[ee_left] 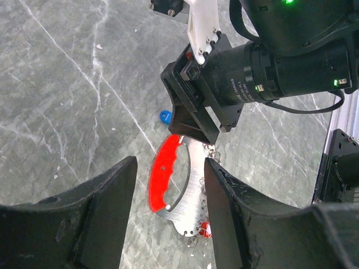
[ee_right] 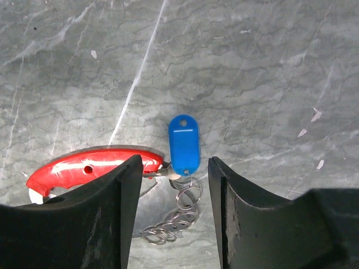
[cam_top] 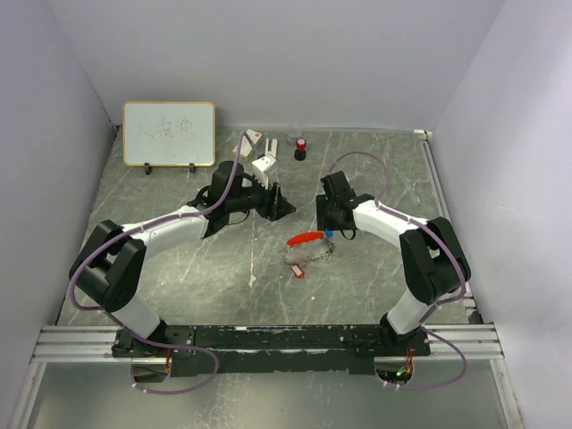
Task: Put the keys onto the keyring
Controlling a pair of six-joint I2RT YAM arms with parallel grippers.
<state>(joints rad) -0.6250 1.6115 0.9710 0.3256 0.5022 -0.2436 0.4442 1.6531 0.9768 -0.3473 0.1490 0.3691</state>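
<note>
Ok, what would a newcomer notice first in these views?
The curved red keyring strap mid-table, with a blue key tag at its end and a tangle of thin rings beside it. The right pincer hangs open right over that tag, and the left pincer open over the strap. A whiteboard stands at the back left.
</note>
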